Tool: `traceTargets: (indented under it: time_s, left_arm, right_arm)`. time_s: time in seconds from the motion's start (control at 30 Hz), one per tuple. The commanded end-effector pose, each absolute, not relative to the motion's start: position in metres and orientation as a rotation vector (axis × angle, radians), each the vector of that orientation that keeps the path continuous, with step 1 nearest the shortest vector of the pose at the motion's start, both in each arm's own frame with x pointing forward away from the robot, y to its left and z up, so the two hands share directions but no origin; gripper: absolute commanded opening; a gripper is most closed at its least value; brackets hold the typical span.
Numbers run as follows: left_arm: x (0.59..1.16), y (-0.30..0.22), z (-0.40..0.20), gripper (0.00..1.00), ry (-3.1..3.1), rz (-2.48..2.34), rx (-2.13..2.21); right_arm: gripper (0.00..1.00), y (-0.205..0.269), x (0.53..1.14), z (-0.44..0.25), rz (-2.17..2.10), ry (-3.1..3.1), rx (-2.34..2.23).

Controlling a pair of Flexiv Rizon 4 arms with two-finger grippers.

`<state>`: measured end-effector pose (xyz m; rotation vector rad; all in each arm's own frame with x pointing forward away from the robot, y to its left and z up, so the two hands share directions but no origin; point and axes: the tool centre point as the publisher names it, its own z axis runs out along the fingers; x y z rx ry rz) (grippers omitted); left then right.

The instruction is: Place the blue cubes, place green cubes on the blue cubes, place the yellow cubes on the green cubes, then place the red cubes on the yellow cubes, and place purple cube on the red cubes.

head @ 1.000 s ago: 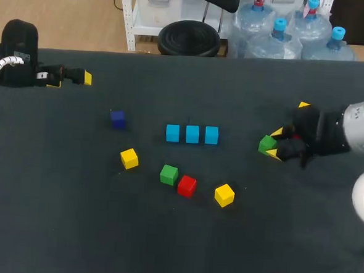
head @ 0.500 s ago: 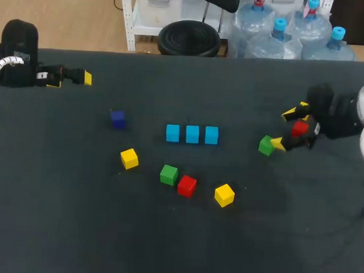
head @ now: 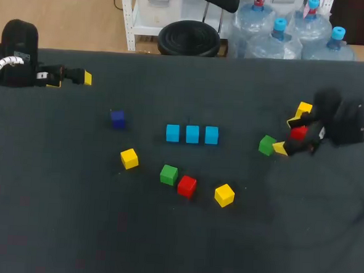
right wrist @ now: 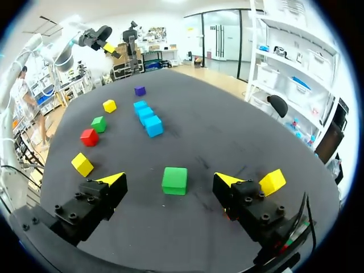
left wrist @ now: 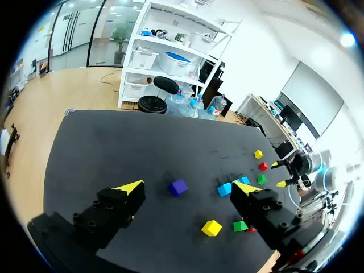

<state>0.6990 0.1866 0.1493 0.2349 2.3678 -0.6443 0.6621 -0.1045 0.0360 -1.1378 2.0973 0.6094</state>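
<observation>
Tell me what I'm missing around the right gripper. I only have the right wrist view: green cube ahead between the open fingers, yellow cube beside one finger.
Observer: The head view shows a second red cube close against the right gripper, lying between the yellow cube and the green cube.
Operator: Is it gripped?
Observer: Contact is unclear from above, but in the left wrist view it appears to rest on the table, in line with those two cubes.
Operator: And the other arm?
Observer: The left gripper is at the far left. Its own wrist view shows it open and empty, with the purple cube ahead of its fingers.
</observation>
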Motion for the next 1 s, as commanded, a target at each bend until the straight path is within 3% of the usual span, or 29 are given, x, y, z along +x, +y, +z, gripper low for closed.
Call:
traceTargets:
  time_s: [0.03, 0.9, 0.93, 1.0]
  left_arm:
    - [0.699, 0.186, 0.150, 1.00, 2.373, -0.638, 0.232]
    - [0.699, 0.186, 0.150, 1.00, 2.373, -0.638, 0.232]
    - [0.699, 0.186, 0.150, 1.00, 2.373, -0.638, 0.232]
    - [0.699, 0.186, 0.150, 1.00, 2.373, -0.638, 0.232]
  right_arm:
    - [1.00, -0.096, 0.661, 0.027, 0.537, 2.123, -1.102]
    - [1.00, -0.099, 0.684, -0.001, 0.556, 2.119, -1.141]
    - [0.85, -0.099, 0.684, -0.001, 0.557, 2.118, -1.141]
    - [0.72, -0.099, 0.684, -0.002, 0.558, 2.119, -1.142]
